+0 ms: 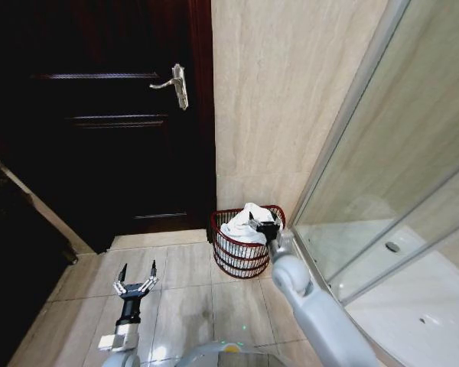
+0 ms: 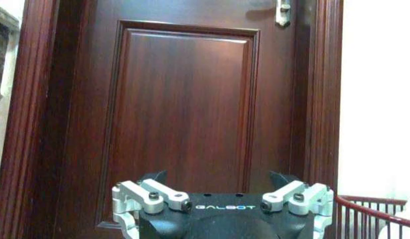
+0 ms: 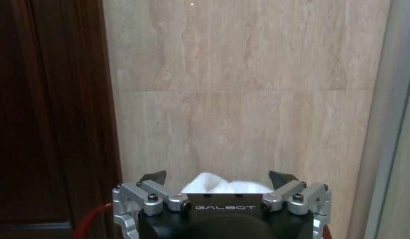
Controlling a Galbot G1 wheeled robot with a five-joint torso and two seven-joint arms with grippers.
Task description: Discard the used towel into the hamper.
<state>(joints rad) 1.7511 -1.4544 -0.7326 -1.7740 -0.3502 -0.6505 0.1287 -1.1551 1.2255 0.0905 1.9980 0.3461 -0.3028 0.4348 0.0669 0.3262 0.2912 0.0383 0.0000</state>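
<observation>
The hamper (image 1: pixel 241 256), a small reddish-brown wire basket, stands on the floor against the tiled wall, to the right of the dark door. A crumpled white towel (image 1: pixel 242 225) lies inside it and bulges above the rim. My right gripper (image 1: pixel 263 226) hovers at the hamper's right rim, just over the towel. In the right wrist view the right gripper (image 3: pixel 218 175) is open, with the towel (image 3: pixel 221 186) lying beyond its spread fingers. My left gripper (image 1: pixel 138 276) is open low on the left over the floor, facing the door. The left wrist view shows the left gripper (image 2: pixel 218 175) and the hamper's rim (image 2: pixel 372 211).
A dark wooden door (image 1: pixel 115 122) with a metal handle (image 1: pixel 176 84) is at the back left. A glass shower screen (image 1: pixel 390 183) and the white shower tray (image 1: pixel 413 298) fill the right. Beige floor tiles (image 1: pixel 183 306) lie open before the hamper.
</observation>
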